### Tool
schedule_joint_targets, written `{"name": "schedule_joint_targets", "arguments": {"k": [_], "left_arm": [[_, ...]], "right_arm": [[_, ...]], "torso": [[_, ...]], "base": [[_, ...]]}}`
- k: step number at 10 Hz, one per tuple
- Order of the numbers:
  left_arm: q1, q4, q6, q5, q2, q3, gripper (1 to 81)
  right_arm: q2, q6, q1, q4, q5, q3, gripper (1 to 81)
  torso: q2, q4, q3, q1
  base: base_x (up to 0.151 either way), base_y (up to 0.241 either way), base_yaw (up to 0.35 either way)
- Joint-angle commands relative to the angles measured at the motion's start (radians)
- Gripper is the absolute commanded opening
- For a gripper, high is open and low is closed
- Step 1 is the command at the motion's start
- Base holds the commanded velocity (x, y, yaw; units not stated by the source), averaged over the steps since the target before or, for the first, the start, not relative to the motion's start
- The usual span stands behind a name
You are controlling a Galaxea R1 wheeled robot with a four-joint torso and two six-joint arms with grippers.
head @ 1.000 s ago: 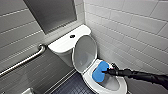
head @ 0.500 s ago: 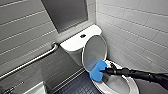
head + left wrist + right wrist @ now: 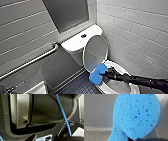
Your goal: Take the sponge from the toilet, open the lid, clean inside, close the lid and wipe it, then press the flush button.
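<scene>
Beside the oval lid (image 3: 95,53), the right gripper (image 3: 105,73) clasps a porous sponge (image 3: 97,75).

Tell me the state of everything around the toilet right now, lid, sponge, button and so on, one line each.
lid: raised, grey underside facing forward.
sponge: gripped, at the lid's lower edge over the bowl rim.
right tool: shut on the sponge.
toilet: bowl uncovered.
flush button: on the tank top, nothing touching it.
</scene>
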Motion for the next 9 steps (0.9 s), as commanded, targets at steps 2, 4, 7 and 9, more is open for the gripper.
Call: {"name": "schedule_joint_targets", "arguments": {"k": [2,4,7,9], "left_arm": [[0.044,0.0,0.001,0.094,-0.008,0.014,81.1],[0.044,0.002,0.001,0.094,-0.008,0.015,81.1],[0.047,0.002,0.001,0.094,-0.009,0.017,81.1],[0.047,0.004,0.001,0.094,-0.009,0.017,81.1]], "right_arm": [[-0.068,-0.001,0.011,-0.013,0.057,0.122,1.0],[-0.089,-0.001,-0.02,-0.013,0.065,0.11,1.0],[-0.13,-0.001,-0.043,-0.014,0.067,0.142,1.0],[-0.233,-0.001,-0.077,-0.023,0.082,0.231,1.0]], "torso": [[0.0,0.0,0.0,0.0],[0.0,0.0,0.0,0.0],[0.0,0.0,0.0,0.0],[0.0,0.0,0.0,0.0]], "base": [[0.0,0.0,0.0],[0.0,0.0,0.0],[0.0,0.0,0.0],[0.0,0.0,0.0]]}}
